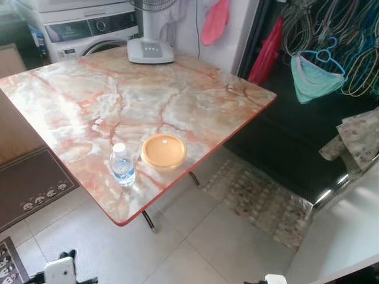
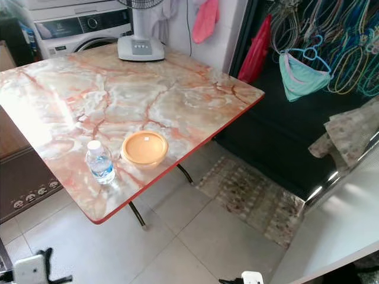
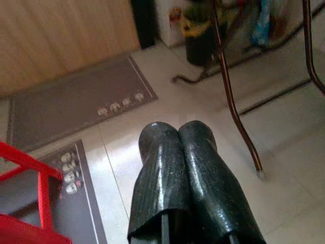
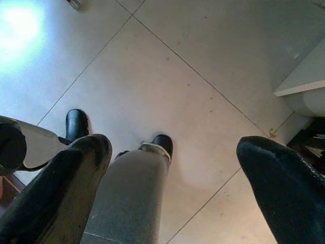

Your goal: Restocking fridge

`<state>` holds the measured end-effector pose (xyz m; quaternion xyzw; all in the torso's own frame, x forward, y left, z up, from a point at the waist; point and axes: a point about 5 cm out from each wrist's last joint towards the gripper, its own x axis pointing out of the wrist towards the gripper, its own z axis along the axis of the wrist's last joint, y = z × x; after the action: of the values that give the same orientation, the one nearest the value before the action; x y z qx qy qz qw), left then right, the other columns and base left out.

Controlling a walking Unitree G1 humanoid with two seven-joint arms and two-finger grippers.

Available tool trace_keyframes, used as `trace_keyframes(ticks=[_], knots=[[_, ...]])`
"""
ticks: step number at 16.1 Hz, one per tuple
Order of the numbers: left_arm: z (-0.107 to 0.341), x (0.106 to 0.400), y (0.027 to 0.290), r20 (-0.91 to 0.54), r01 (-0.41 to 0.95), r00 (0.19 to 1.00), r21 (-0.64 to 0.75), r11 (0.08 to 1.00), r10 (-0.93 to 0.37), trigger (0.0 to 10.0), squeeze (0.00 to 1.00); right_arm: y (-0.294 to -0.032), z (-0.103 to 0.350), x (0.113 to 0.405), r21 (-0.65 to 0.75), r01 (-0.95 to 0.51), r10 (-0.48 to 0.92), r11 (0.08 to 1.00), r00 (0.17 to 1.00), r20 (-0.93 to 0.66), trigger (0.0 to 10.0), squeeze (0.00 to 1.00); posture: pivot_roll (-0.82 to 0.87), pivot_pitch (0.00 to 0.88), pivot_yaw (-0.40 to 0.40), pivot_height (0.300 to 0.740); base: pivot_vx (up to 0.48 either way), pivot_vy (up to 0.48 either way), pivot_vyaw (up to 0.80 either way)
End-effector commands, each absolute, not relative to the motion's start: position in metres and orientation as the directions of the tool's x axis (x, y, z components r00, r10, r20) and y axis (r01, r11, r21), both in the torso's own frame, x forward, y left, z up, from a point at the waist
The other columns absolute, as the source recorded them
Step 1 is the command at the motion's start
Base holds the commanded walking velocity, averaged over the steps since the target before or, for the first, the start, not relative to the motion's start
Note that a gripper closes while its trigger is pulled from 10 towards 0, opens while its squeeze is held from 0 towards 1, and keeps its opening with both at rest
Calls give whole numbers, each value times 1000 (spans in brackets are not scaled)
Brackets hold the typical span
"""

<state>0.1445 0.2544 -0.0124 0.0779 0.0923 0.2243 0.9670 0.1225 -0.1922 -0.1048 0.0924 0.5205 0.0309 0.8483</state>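
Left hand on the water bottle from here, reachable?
Probably yes once raised. The water bottle stands near the table's front corner beside the orange bowl, nothing crowding its near side. The left hand hangs low, shut.

Head stereo pair looking down on the marble table (image 1: 89, 100); wrist cameras aimed low at tiled floor (image 4: 193, 66).

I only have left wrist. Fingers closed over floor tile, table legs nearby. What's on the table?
Observer: A water bottle and an orange lidded container, side by side near the marble table's front edge.
Operator: Anything else up there?
Observer: A fan base at the far edge.
Operator: Right gripper?
Observer: Right gripper hangs over floor tile, fingers spread wide, holding nothing.
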Motion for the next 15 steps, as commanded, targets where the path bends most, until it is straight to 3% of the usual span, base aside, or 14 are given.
trace_keyframes(ticks=[1, 4, 6, 10, 15], knots=[[1, 147, 252, -73, -425, 892, 195, 884, 446, 10000, 0, -197, -105, 121, 178, 42, 141, 983, 448, -883, 10000, 0, 207, 0, -111, 740, 0, 0, 0], [46, 153, 264, 119, -521, 854, 230, 822, 507, 10000, 0, -198, -104, 121, 180, 34, 146, 983, 446, -883, 10000, 0, 230, 0, -118, 740, 0, 0, 0], [66, 162, 260, 181, -505, 862, 207, 838, 474, 10000, 0, -198, -104, 122, 178, 25, 148, 984, 443, -884, 10000, 0, 230, 0, -122, 740, 0, 0, 0], [129, 220, 216, 313, -245, 933, 188, 951, 178, 10000, 0, -198, -104, 124, 180, 35, 145, 983, 451, -881, 10000, 0, 237, 0, -125, 740, 0, 0, 0], [167, 239, 191, 344, -59, 939, 200, 978, -13, 10000, 0, -197, -103, 126, 179, 50, 136, 982, 465, -875, 10000, 0, 222, 0, -115, 740, 0, 0, 0]])
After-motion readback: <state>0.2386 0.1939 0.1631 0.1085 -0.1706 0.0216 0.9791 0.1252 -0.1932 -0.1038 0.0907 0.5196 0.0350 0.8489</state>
